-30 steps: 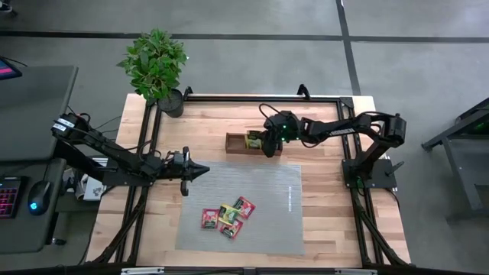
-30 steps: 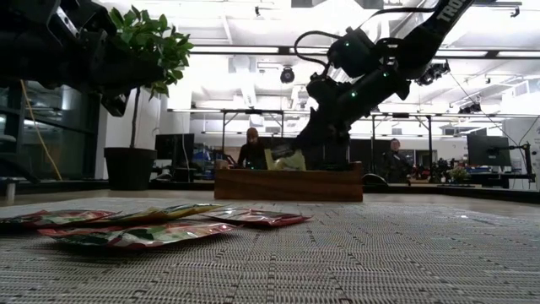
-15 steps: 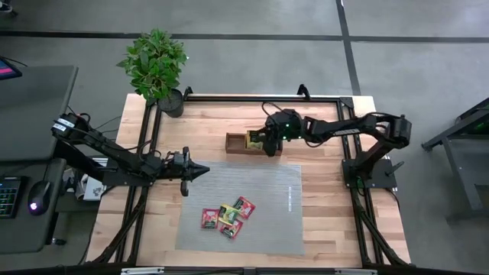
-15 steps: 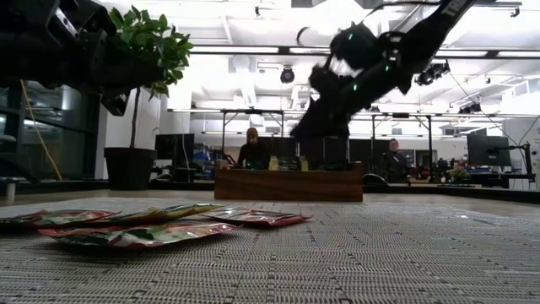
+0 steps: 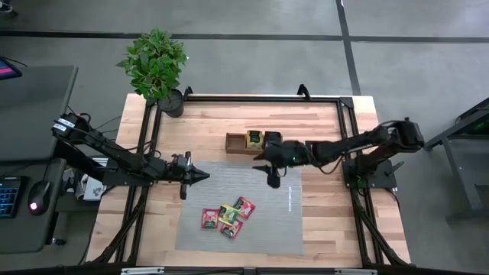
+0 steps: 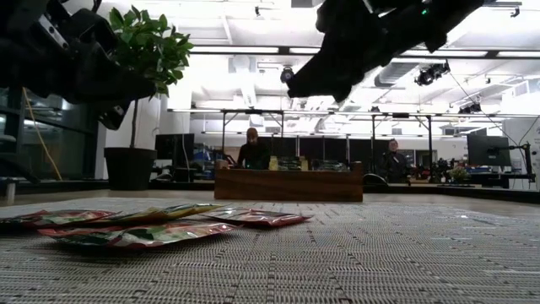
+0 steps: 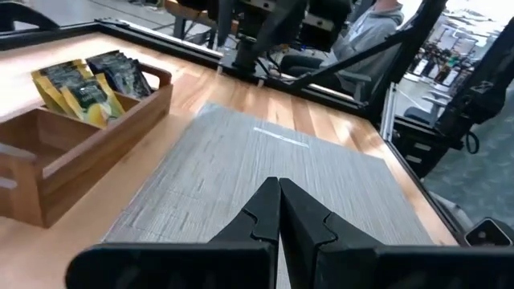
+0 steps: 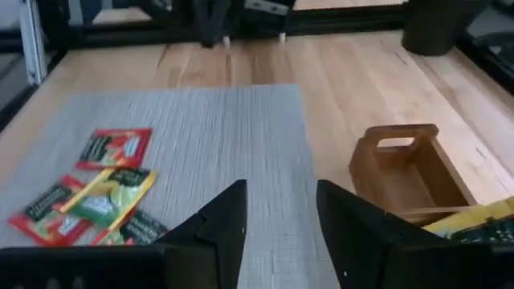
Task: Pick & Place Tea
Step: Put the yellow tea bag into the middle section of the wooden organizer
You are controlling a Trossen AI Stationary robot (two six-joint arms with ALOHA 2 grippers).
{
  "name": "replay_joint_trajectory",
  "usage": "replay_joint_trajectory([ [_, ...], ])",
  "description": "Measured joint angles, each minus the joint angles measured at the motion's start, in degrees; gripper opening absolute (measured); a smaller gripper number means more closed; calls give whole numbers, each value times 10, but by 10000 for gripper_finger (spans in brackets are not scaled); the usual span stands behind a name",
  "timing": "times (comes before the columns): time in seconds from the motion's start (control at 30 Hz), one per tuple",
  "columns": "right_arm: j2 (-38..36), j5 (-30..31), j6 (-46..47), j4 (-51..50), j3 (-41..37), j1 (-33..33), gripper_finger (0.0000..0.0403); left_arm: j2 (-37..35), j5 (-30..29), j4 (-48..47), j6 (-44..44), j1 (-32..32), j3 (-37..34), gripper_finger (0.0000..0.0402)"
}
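Several tea sachets (image 5: 227,216), red, yellow and green, lie flat in a loose overlapping cluster on the grey mat (image 5: 267,221); the right wrist view also shows the sachets (image 8: 100,197). More sachets (image 5: 260,140) stand on edge in the brown wooden tray (image 5: 235,143), seen too as yellow and dark sachets (image 7: 88,84). My right gripper (image 8: 281,213) hangs open over the mat's far edge, just in front of the tray, holding nothing. My left gripper (image 7: 279,210) is shut above the mat's left edge.
A potted plant (image 5: 157,69) stands at the table's far left corner. A black frame (image 5: 260,98) runs round the table. The tray's left compartment (image 8: 401,164) holds nothing. People sit in the room beyond the table (image 6: 253,152).
My right gripper has let go of a sachet, which now stands in the tray. It has then risen out of the tray and drawn back toward the table's near edge, out over the mat's far edge.
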Motion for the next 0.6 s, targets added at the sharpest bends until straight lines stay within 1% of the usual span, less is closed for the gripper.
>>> replay_joint_trajectory([
  [0.07,9,12,5,3,0,19,137,0,6,0,0,0,0,0],
  [0.2,39,6,38,0,0,46,102,0,21,-8,-12,0,0,0],
  [0.3,63,5,52,-4,8,65,60,0,42,-17,-24,0,0,0],
  [0.37,81,4,64,-12,29,75,22,0,56,-25,-36,0,0,0],
  [0.4,93,5,67,-21,42,80,12,0,64,-25,-40,0,0,0],
  [0.5,138,12,71,-38,94,96,9,0,86,-33,-48,0,0,0],
  [0.6,192,-4,92,-72,150,105,3,0,107,-52,-58,0,0,0],
])
